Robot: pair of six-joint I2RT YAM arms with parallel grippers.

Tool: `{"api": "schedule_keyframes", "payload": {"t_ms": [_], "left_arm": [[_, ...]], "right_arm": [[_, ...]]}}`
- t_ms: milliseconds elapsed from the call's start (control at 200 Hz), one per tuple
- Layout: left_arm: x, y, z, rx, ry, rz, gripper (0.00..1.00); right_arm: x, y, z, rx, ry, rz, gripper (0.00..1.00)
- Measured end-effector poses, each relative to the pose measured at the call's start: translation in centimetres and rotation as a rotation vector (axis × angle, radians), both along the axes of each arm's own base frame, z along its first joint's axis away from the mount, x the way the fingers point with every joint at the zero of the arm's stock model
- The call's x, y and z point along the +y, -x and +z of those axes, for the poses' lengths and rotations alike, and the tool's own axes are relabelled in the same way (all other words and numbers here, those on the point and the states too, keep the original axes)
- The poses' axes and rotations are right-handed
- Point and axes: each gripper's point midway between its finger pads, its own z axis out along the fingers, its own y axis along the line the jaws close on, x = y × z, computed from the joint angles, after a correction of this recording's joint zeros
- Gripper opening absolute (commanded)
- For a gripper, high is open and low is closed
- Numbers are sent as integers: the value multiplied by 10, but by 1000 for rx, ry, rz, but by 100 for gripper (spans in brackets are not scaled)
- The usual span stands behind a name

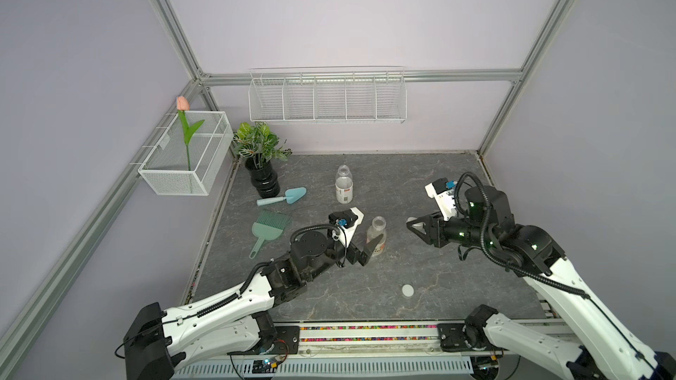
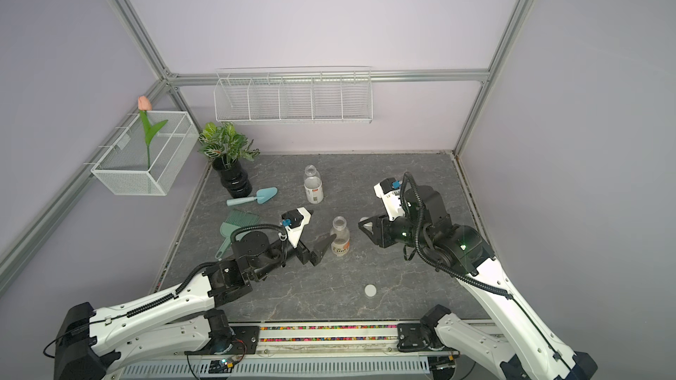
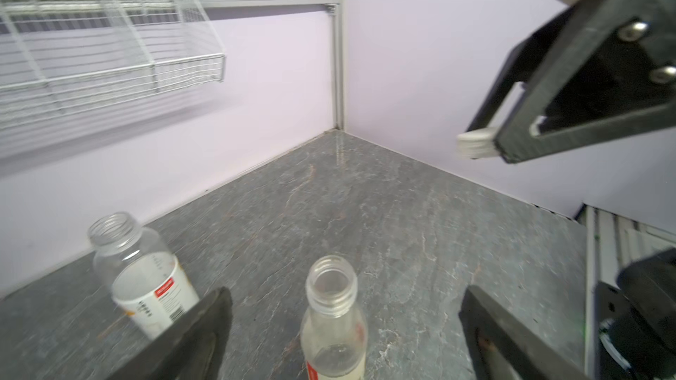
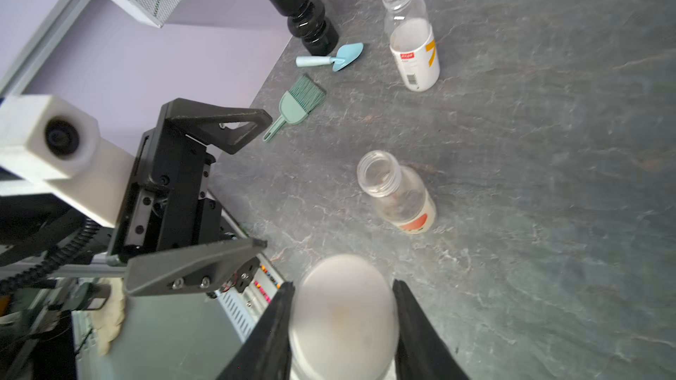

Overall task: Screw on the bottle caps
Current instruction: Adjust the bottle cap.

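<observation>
Left gripper, jaws wide and empty, near the clear orange-labelled plastic bottle — right gripper pinches a flat round white cap, best seated level before twisting.

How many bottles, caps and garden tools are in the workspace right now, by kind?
Bottles: 2, far bottle and near bottle, both uncapped.
Caps: 2, loose cap lying flat, held cap in the right gripper.
Garden tools: 2, trowel and brush.
Total: 6.
</observation>
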Motion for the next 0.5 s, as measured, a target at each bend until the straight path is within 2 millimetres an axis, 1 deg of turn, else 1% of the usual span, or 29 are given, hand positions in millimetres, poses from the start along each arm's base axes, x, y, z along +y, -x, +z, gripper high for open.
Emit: {"api": "schedule_keyframes", "payload": {"t_ms": [95,175,250,330,395,435,500], "left_arm": [[2,-10,-13,38,-16,49,99],[5,-16,-32,89,-61,62,99],[8,-20,-44,119,-82,69,99],[11,-20,-58,134,-84,70,99],[12,-19,-76,161,-108,62,99],[10,-20,-87,178,-130,59,99],[5,-23,-99,196,-150,47,99]], "right_arm": [[4,-12,-1,-42,25,1,36],[10,-20,-4,-57,42,14,36],[14,-26,-9,-66,59,23,36],[17,-31,-12,-79,74,26,36],[18,-34,-15,-90,82,28,36],[18,-35,-17,-94,85,29,35],[19,-37,-21,-94,93,28,34]]}}
